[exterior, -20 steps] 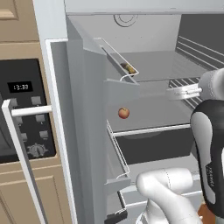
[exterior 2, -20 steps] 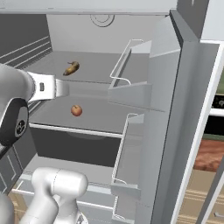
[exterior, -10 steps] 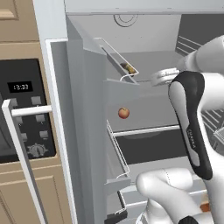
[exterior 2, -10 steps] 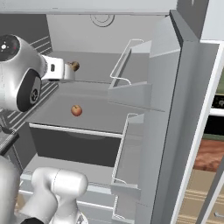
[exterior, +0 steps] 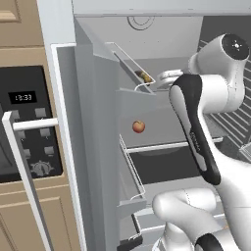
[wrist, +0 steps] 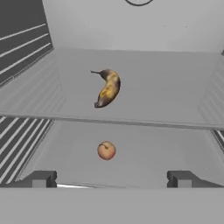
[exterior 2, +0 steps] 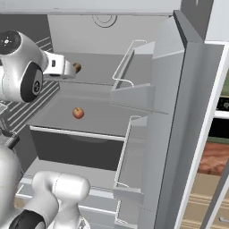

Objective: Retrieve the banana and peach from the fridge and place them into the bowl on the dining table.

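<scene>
Since the earlier frame, the arm has been raised to upper-shelf height inside the fridge (exterior: pixel 98 122). The gripper (wrist: pixel 111 179) is fully open and empty. The banana (wrist: pixel 107 89) lies directly ahead, the peach (wrist: pixel 106 150) below it. The jaws should be centred across the banana's middle. Oven clock: "13:33".

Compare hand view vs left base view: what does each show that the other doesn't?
Hand view: the whole banana lying on the upper shelf, and the open fingers framing the peach on the shelf below. Left base view: the black oven with its clock, the fridge door bins, and the arm reaching in. Both: banana, peach and the fridge interior.
</scene>
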